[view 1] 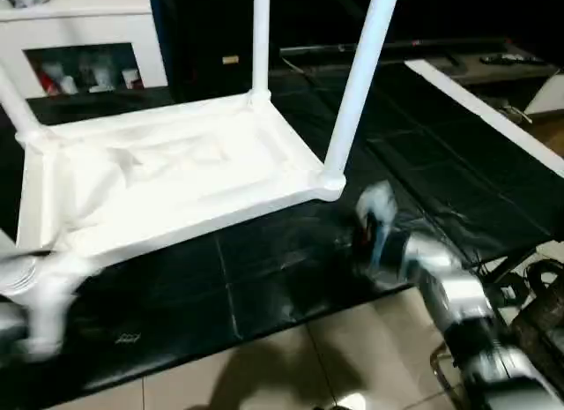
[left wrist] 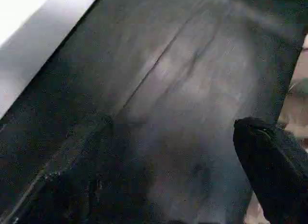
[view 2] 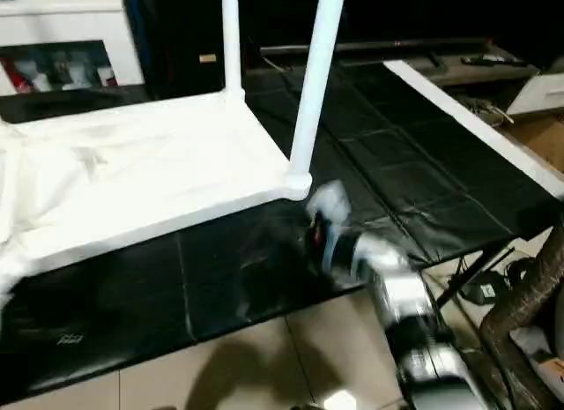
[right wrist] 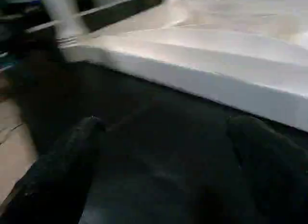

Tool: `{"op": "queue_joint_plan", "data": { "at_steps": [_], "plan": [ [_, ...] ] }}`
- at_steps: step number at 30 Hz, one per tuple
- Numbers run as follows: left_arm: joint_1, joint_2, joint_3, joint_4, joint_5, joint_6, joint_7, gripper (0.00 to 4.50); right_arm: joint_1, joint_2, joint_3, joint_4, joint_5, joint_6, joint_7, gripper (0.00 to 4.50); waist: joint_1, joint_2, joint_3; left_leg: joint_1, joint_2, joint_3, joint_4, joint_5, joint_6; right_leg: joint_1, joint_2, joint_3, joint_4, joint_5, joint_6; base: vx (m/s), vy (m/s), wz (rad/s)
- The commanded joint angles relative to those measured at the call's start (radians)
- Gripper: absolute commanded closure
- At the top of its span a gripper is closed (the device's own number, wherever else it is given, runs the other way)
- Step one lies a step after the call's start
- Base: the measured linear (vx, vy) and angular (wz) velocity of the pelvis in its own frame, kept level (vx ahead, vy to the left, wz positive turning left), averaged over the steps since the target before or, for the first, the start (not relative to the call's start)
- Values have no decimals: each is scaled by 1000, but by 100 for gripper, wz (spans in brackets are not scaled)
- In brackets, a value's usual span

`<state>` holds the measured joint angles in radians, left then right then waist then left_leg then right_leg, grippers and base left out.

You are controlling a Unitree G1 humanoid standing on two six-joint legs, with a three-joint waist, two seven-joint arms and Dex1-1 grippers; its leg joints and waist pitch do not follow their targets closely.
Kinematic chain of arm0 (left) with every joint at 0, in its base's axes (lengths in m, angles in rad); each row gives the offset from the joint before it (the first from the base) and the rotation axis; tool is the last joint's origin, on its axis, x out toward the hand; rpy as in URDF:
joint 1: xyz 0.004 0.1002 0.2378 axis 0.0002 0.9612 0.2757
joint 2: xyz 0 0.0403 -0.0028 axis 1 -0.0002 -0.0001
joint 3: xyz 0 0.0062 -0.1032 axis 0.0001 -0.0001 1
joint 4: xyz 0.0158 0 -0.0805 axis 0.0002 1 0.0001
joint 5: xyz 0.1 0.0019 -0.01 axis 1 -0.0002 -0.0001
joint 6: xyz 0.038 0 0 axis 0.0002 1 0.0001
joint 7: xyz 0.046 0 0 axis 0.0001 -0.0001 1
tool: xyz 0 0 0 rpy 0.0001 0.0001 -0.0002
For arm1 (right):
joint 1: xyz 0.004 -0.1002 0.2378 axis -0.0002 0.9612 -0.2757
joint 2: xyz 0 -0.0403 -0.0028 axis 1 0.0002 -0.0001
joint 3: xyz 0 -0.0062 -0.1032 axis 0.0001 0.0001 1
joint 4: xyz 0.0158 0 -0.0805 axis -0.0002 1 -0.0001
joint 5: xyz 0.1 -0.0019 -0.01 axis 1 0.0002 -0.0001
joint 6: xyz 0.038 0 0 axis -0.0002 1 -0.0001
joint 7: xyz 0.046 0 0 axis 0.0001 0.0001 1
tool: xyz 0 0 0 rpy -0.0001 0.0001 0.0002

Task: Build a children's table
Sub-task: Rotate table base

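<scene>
The children's table [view 1: 167, 172] lies upside down on a black mat [view 1: 264, 278], its ribbed white underside facing up. Two round white legs [view 1: 361, 84] [view 1: 260, 40] rise from its right corners, and a third leg [view 1: 13, 106] shows at the far left. My right gripper [view 1: 374, 220] hovers low over the mat just in front of the near right corner. In the right wrist view its two black fingers [right wrist: 62, 171] stand apart with nothing between them, and the table's side wall [right wrist: 202, 84] is ahead. My left arm [view 1: 48, 291] is blurred at the table's near left corner.
A white glass-door cabinet [view 1: 79, 48] stands at the back left. A long white strip [view 1: 485, 110] runs along the mat's right side. Beige floor tiles [view 1: 291, 357] begin at the mat's near edge. Cables and dark clutter [view 1: 538, 295] sit at the lower right.
</scene>
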<state>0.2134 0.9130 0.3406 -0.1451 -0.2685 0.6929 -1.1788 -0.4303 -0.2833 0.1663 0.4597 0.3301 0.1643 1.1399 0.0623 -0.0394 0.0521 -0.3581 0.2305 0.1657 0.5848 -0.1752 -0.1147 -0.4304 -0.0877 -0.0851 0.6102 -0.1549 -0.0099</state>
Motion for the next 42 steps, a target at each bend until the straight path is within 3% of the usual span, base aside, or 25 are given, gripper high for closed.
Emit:
{"op": "queue_joint_plan", "data": {
  "at_steps": [1,5,9,13,14,16,19,22,29,33,34,35,38,39,41,42],
  "plan": [
    [21,53,41,42,14,11,-20,4,12,-15,17,-40,19,33,46,0,4,26,-40,10,-6,3,-82,-433,37,43,-29,37,-96,-498,-123,0,0,0],
    [68,133,69,94,38,33,-31,4,19,-6,12,-58,11,44,40,0,0,30,-32,32,-8,-9,-82,-530,12,34,-36,30,-119,-645,-84,0,0,0],
    [88,206,108,187,87,38,-14,4,20,5,6,-66,8,39,18,0,1,35,-33,32,-7,-19,-88,-544,11,35,-35,29,-119,-619,-90,0,0,0],
    [39,242,136,327,126,-57,68,4,24,4,6,-89,19,49,22,0,1,38,-28,39,-5,-28,-93,-597,4,38,-34,24,-122,-592,-104,0,0,0],
    [24,246,146,355,126,-90,80,4,24,5,5,-90,19,47,23,0,3,38,-26,45,-9,-29,-91,-619,5,34,-34,20,-129,-617,-94,0,0,0],
    [-1,236,174,370,102,-139,73,4,23,8,1,-88,17,42,20,0,3,41,-27,45,-5,-36,-96,-636,-3,45,-41,17,-129,-631,-86,0,0,0],
    [-57,193,220,362,30,-203,44,4,21,14,-6,-75,6,18,3,0,9,42,-28,54,-4,-36,-100,-650,-7,46,-43,17,-131,-603,-104,0,0,0],
    [-96,166,232,358,-7,-204,34,4,15,22,-14,-53,-8,-6,-27,0,7,39,-29,51,-4,-36,-104,-643,-14,52,-44,19,-126,-583,-112,0,0,0],
    [-231,74,202,385,-74,-274,74,4,-14,48,-38,34,-65,-76,-150,0,21,38,-41,46,-4,-22,-100,-542,-16,57,-45,32,-106,-464,-166,0,0,0],
    [-271,17,179,352,-113,-260,73,4,-32,58,-40,91,-101,-90,-233,0,30,40,-48,44,-3,-16,-98,-483,-24,60,-44,37,-93,-386,-195,0,0,0],
    [-285,-10,169,325,-142,-239,73,4,-41,62,-40,119,-122,-103,-273,0,27,35,-48,38,-3,-13,-98,-456,-28,63,-43,39,-87,-353,-206,0,0,0],
    [-296,-37,155,294,-168,-218,75,4,-50,67,-40,146,-141,-115,-311,0,32,39,-52,41,-3,-10,-95,-434,-33,62,-44,40,-82,-325,-220,0,0,0],
    [-313,-122,88,178,-248,-152,78,4,-73,86,-44,204,-181,-131,-412,0,41,35,-55,35,-6,-3,-89,-386,-34,62,-39,45,-72,-280,-237,0,0,0],
    [-321,-171,32,111,-280,-122,86,4,-86,97,-43,235,-201,-132,-463,0,43,39,-56,32,-5,-4,-89,-377,-38,65,-40,45,-68,-271,-236,0,0,0],
    [-336,-213,-25,60,-305,-94,94,4,-104,105,-34,278,-229,-135,-522,0,52,36,-54,39,-7,2,-86,-398,-41,56,-35,45,-73,-295,-231,0,0,0],
    [-346,-233,-46,50,-304,-95,105,4,-111,108,-30,295,-239,-136,-540,0,51,38,-52,36,-8,0,-87,-404,-42,58,-36,46,-72,-309,-225,0,0,0]
  ]
}}
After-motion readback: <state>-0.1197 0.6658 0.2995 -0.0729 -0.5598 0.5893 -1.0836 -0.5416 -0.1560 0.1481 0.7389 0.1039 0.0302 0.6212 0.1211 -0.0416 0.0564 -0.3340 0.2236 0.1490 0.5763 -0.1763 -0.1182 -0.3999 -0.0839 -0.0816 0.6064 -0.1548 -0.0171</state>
